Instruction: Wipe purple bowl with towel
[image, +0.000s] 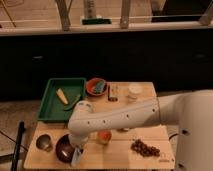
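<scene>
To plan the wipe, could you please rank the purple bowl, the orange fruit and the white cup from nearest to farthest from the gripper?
The gripper hangs over the near edge of the table.
1. purple bowl: right beside the gripper, near edge.
2. orange fruit: middle of the table, towards the near side.
3. white cup: far side, towards the right.
</scene>
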